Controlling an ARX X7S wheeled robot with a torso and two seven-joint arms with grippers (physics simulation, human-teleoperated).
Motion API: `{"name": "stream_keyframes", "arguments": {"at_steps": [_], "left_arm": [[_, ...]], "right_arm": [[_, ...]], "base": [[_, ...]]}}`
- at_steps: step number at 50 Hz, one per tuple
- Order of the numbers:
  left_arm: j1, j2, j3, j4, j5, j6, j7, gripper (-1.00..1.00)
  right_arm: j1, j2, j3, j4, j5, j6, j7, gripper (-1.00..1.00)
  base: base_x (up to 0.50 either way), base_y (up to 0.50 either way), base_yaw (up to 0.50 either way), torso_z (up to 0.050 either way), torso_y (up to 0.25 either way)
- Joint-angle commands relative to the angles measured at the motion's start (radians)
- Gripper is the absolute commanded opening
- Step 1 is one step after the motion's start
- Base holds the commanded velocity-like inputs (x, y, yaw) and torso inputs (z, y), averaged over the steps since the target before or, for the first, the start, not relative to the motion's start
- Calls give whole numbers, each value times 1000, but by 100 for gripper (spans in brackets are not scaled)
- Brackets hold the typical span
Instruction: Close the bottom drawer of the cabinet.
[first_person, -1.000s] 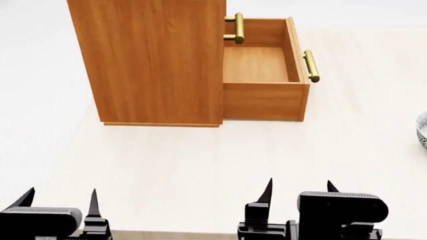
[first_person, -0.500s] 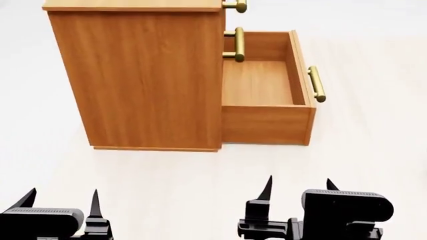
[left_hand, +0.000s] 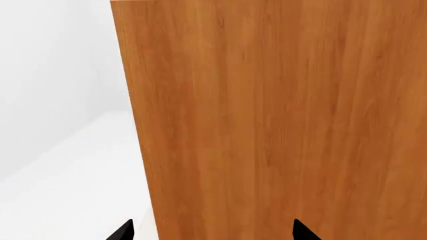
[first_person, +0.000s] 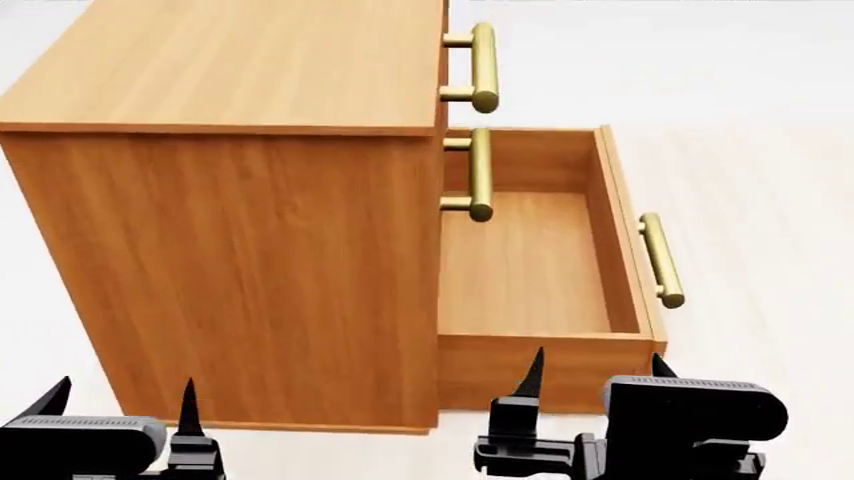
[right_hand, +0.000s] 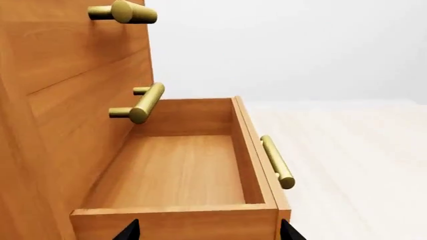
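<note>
The bottom drawer (first_person: 541, 270) stands fully out; with my right gripper (first_person: 594, 372) spread wide and empty, push squarely on its brass handle (first_person: 662, 259).

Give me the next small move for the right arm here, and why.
Probably swing the right hand out to the far side of the bottom drawer, beyond its brass handle. The drawer stands fully pulled out of the cabinet, and the hand sits at the drawer's side wall, not at its front, so it cannot yet push the drawer in from there.
</note>
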Motion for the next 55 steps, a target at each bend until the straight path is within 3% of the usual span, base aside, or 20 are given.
{"name": "stream_keyframes", "arguments": {"at_steps": [1,17,32,45,55], "left_arm": [[5,10,-16,3,-4,14,16,100],[15,5,-11,1,-13,22,7,100],[20,0,-6,-16,-20,38,3,100],[21,-7,-5,-21,-28,42,-2,100],[22,-11,-2,-28,-35,45,-3,100]], "right_arm": [[0,-8,8,-6,-17,9,-8,100],[48,32,-13,-120,-43,151,53,100],[314,152,-7,-236,-52,455,65,100],[429,236,24,-74,-69,439,25,100],[411,280,49,37,-82,373,6,100]], "base": [[500,0,0,0,0],[125,0,0,0,1],[0,0,0,0,0],[0,0,0,0,0],[0,0,0,0,0]]}}
